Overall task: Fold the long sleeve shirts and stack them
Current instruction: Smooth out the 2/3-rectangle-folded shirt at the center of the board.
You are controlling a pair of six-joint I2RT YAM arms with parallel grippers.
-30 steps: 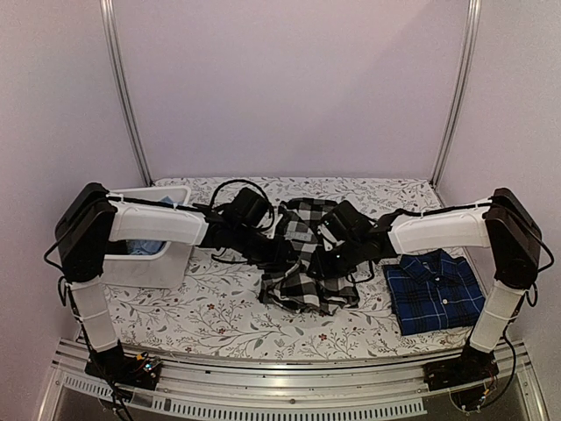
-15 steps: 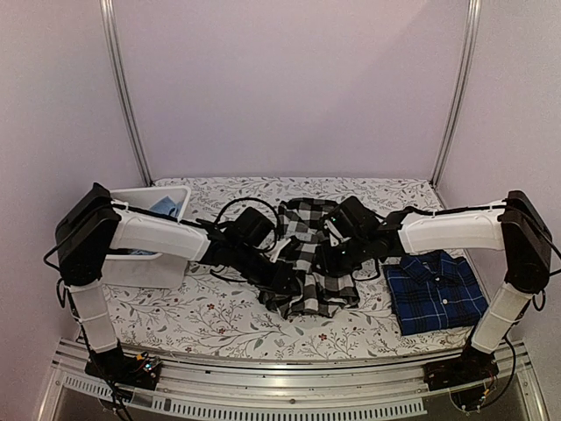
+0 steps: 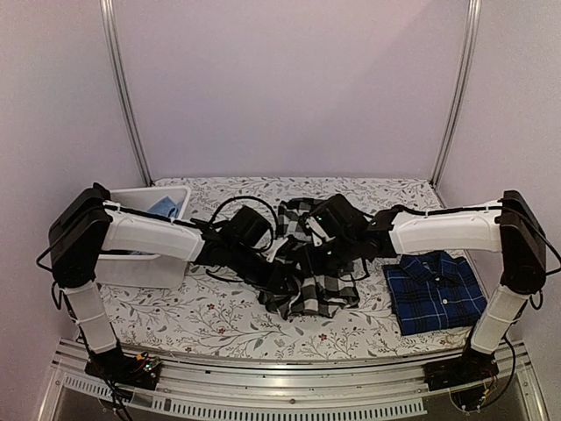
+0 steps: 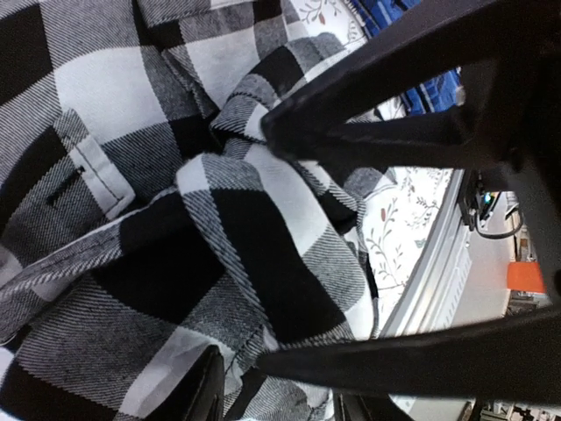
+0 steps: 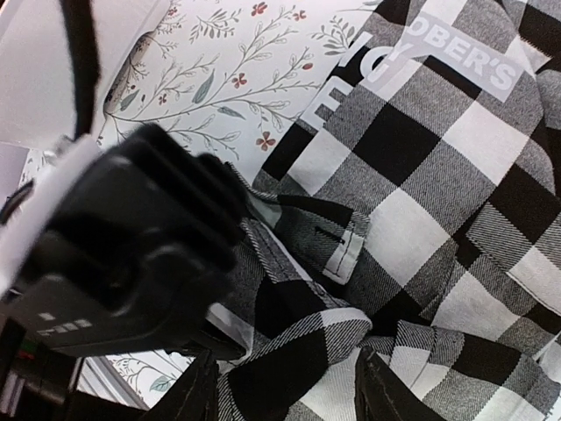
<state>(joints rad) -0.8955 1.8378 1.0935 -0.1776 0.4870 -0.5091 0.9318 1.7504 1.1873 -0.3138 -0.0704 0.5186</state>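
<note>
Overhead camera looked down across the whole table [image 3: 219, 316]. Both wrist cameras sat close above the checked shirt [image 3: 313, 294], shared by all views.

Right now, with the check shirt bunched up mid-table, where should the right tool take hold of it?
Probably the stitched band with the buttonhole: on the black-and-white check shirt it lies on top of the crumple as a flat, firm edge. Come from above on the right, since the left tool crowds the other side.
</note>
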